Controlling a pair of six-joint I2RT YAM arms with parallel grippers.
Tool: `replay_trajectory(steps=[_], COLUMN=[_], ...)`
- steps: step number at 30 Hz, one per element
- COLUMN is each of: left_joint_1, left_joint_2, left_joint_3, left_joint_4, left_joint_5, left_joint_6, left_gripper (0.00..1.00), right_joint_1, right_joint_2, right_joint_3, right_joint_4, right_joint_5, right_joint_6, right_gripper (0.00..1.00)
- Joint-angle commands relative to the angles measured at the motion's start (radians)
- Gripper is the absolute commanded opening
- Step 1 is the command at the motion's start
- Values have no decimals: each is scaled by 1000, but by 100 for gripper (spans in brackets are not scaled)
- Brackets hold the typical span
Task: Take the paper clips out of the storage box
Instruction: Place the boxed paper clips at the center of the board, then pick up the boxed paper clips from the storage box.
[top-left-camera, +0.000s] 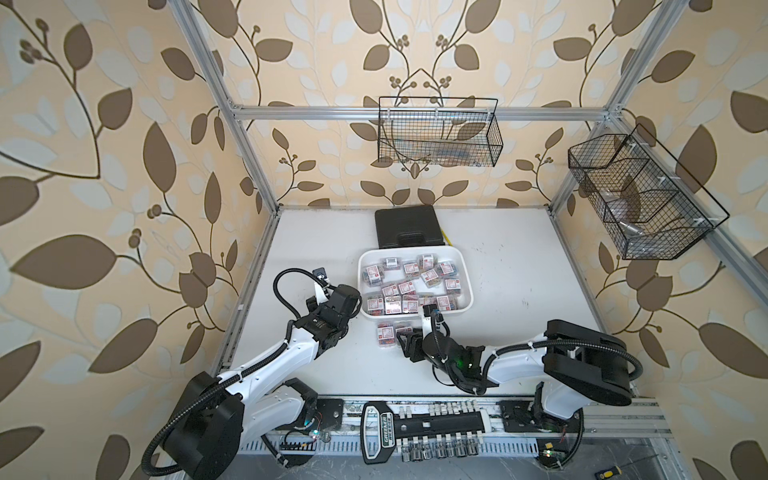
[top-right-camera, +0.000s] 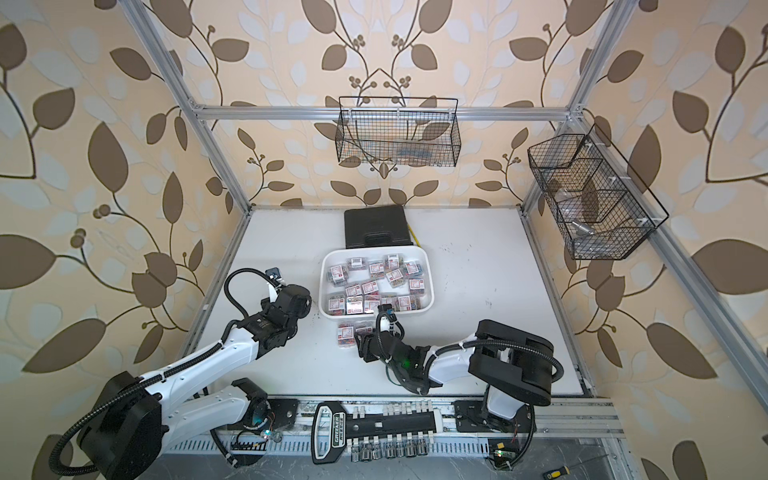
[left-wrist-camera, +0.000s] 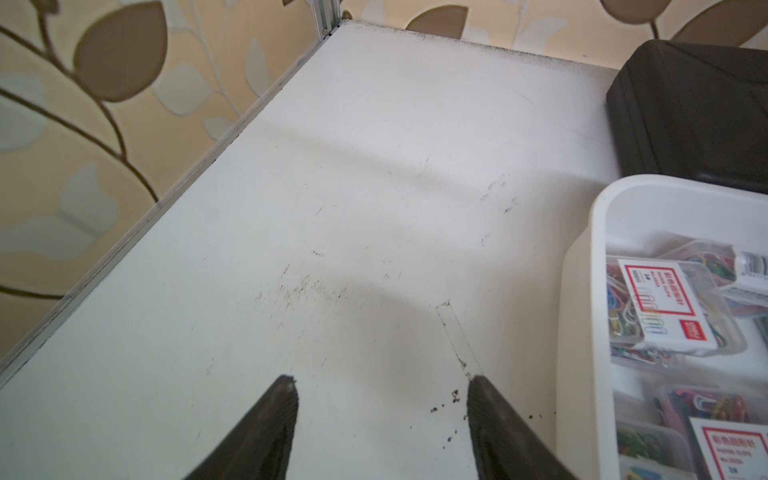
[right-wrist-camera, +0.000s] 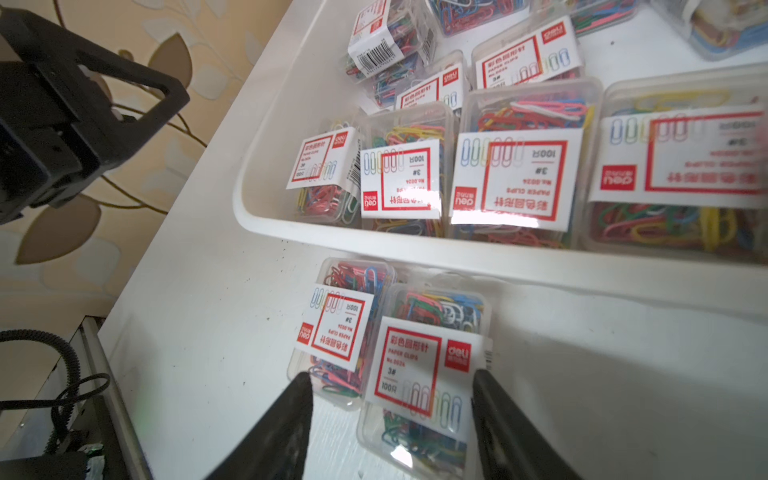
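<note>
Two of the paper clips (right-wrist-camera: 419, 365) out, just near of the storage box (right-wrist-camera: 415, 253); rest inside. Probably light, stiff, slick: pinch across long sides. Right gripper (right-wrist-camera: 390, 378) apart astride one; left gripper (left-wrist-camera: 380, 382) apart, empty

Glossy plastics sitting on a scuffed, matt white tabletop (left-wrist-camera: 332, 166)
The paper clips (right-wrist-camera: 436, 305) are showing through clear, shiny plastic boxes with glaring paper labels (right-wrist-camera: 415, 365); the storage box (right-wrist-camera: 266, 224) is looking smooth white plastic, the black case (left-wrist-camera: 685, 104) matt and grained.
</note>
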Motion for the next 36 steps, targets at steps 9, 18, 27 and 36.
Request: replay_trajectory(steps=[9,18,27,36], left_joint_1=[7,8,7,8], left_joint_2=[-5,6,5,12], left_joint_3=[25,30,28,37], left_joint_4=[7,7,3,-24], left_joint_5=[-14,-8,-15,-56], left_joint_6=[-5,-1,-6,-41], left_gripper=[67,67,66,65], right_joint_1=[-3,-222,-314,-337], right_joint_2=[-383,-551,-291,-169], right_joint_3=[-83,-26,307,380], right_joint_4=[-157,-191,-455,-508], right_joint_5=[247,258,190,134], right_joint_6=[-71,-174,-252,-272], right_gripper=[71,82,82,82])
